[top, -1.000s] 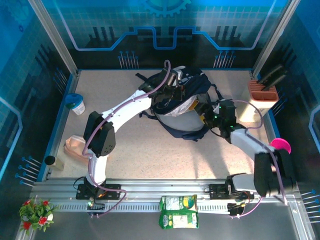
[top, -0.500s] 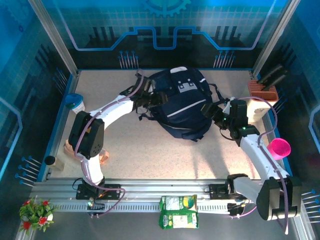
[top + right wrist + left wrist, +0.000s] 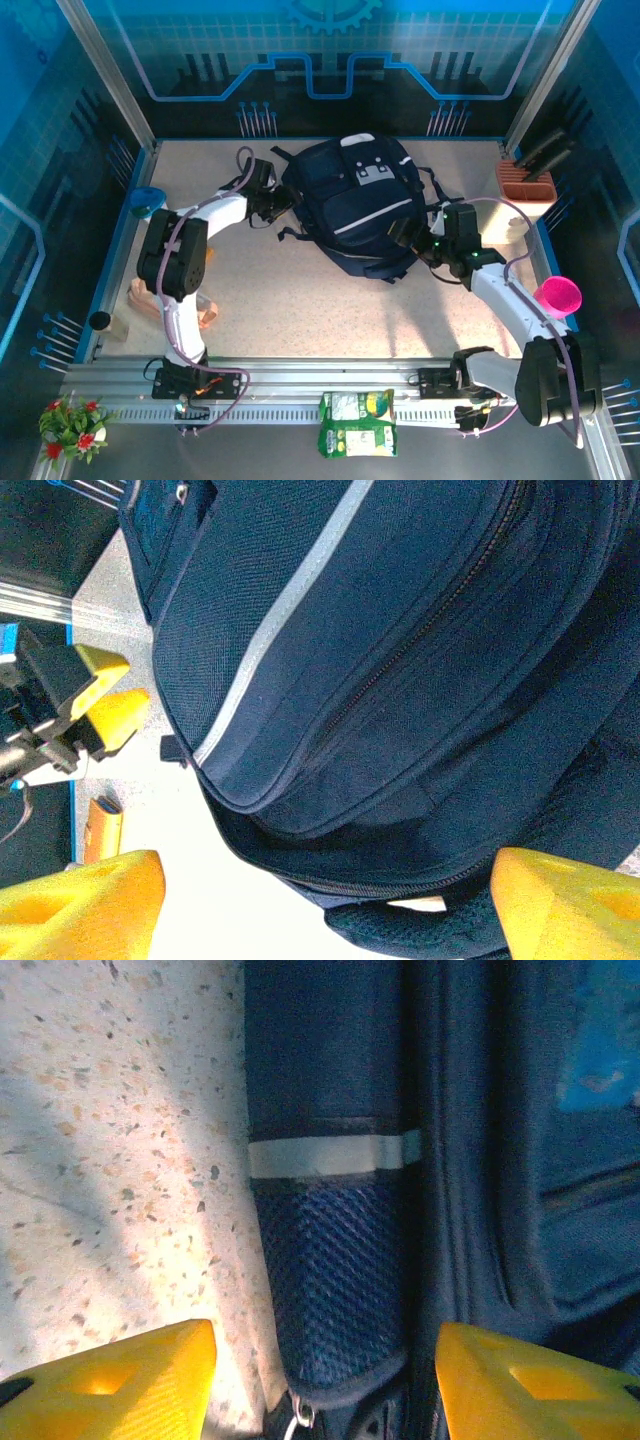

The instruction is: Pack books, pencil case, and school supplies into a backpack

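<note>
Top external view: the backpack (image 3: 352, 205) lies flat on the table (image 3: 300, 300), front face up, at the middle of the far edge. Its white top patch points to that edge, and a pale stripe crosses its front. Dark straps trail onto the table at its left and right sides.

The left gripper (image 3: 283, 203) sits low at the backpack's left side. In the left wrist view its yellow fingers (image 3: 110, 1380) stand wide apart and hold nothing. The backpack's mesh side pocket (image 3: 335, 1280), under a pale band, lies ahead in the gap between them.

The right gripper (image 3: 408, 237) is at the backpack's near right corner. In the right wrist view its fingers (image 3: 80, 900) are spread very wide and hold nothing, with the zippered face of the backpack (image 3: 400, 680) in front of them. Beyond the backpack, that view also shows the left gripper (image 3: 108, 692) with its jaws parted.

A pink cup (image 3: 560, 293) stands near the right edge. An orange holder (image 3: 525, 183) sits in the far right corner. A blue-lidded tub (image 3: 150, 203) stands at the left edge, with a peach object (image 3: 150, 295) nearer along that edge. A green packet (image 3: 357, 422) lies on the near rail.
</note>
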